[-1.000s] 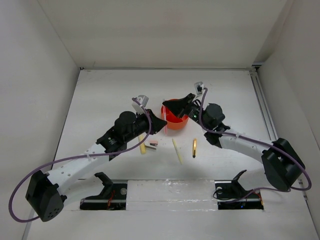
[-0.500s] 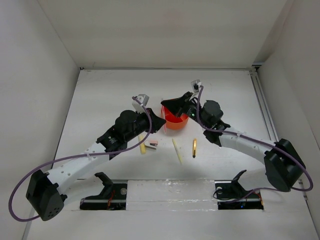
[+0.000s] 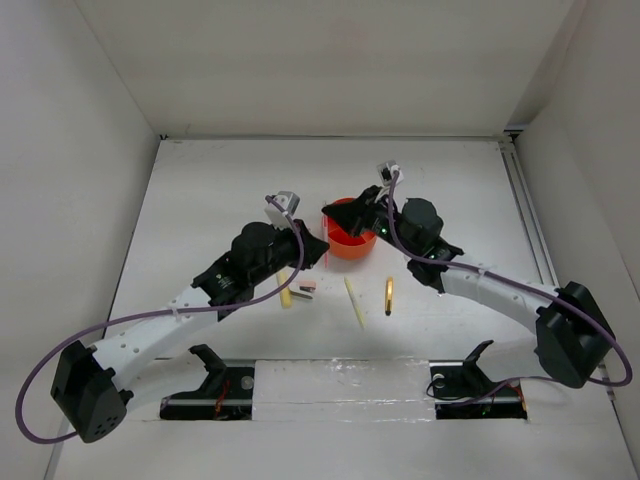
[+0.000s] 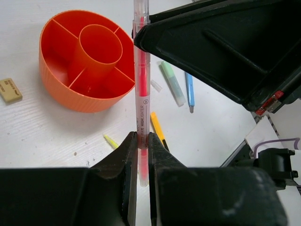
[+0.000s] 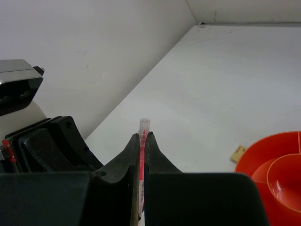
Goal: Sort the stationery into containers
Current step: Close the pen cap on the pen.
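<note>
A pink pen point(image 4: 141, 94) with a clear cap is held at both ends. My left gripper point(image 4: 141, 136) is shut on its lower end, and my right gripper point(image 5: 143, 135) is shut on the upper end, with the cap point(image 5: 144, 123) sticking out past the fingertips. In the top view the two grippers meet at the left rim of the orange organiser point(image 3: 352, 243), with the pen point(image 3: 327, 240) between them. The organiser point(image 4: 87, 61) has a central cup and divided compartments, all bare. A tan block point(image 4: 9, 89) lies beside it.
On the table near the organiser lie a green marker point(image 4: 171, 84), a blue pen point(image 4: 189, 89) and a yellow pencil point(image 4: 157, 126). The top view shows a pale yellow marker point(image 3: 285, 291), a pink-white stapler point(image 3: 305, 288), another pale stick point(image 3: 354, 301) and a gold pen point(image 3: 388, 295).
My right wrist has shifted a little left, toward the left gripper. The pink pen stays between both grippers, and the left arm has barely moved.
</note>
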`<control>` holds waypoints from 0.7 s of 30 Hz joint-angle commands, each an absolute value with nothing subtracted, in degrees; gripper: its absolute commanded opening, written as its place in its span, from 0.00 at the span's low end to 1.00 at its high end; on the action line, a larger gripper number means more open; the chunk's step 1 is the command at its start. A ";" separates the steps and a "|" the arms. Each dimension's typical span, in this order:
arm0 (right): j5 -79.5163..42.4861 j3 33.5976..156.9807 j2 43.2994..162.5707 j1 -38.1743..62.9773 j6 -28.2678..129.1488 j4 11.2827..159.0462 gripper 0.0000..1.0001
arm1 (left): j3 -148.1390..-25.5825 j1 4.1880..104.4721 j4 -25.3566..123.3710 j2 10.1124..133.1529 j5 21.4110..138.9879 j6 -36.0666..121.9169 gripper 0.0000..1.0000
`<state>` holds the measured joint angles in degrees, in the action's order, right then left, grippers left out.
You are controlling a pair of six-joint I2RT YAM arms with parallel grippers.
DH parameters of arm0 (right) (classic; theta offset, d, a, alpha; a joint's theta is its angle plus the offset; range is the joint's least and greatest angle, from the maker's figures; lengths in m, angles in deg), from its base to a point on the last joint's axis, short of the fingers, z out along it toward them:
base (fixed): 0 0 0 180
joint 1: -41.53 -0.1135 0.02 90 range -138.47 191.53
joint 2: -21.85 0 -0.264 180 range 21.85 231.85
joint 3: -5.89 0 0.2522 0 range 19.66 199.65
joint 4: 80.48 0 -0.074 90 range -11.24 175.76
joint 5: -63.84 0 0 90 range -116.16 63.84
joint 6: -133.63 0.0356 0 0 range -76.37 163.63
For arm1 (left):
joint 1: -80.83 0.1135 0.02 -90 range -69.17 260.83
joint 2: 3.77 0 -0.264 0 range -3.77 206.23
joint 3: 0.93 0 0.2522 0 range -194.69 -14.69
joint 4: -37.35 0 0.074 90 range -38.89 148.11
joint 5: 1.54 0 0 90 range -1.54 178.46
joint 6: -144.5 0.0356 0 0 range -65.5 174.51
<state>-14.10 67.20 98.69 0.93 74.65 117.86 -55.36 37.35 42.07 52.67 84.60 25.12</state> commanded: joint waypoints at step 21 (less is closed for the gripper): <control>-0.49 66.06 102.45 0.31 71.85 98.27 0.00 | -55.91 38.55 23.43 46.24 86.45 34.99 0.00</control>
<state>-10.19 67.16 99.98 1.02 74.72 117.18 -53.74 37.30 43.89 50.70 83.71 30.52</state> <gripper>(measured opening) 0.041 0.047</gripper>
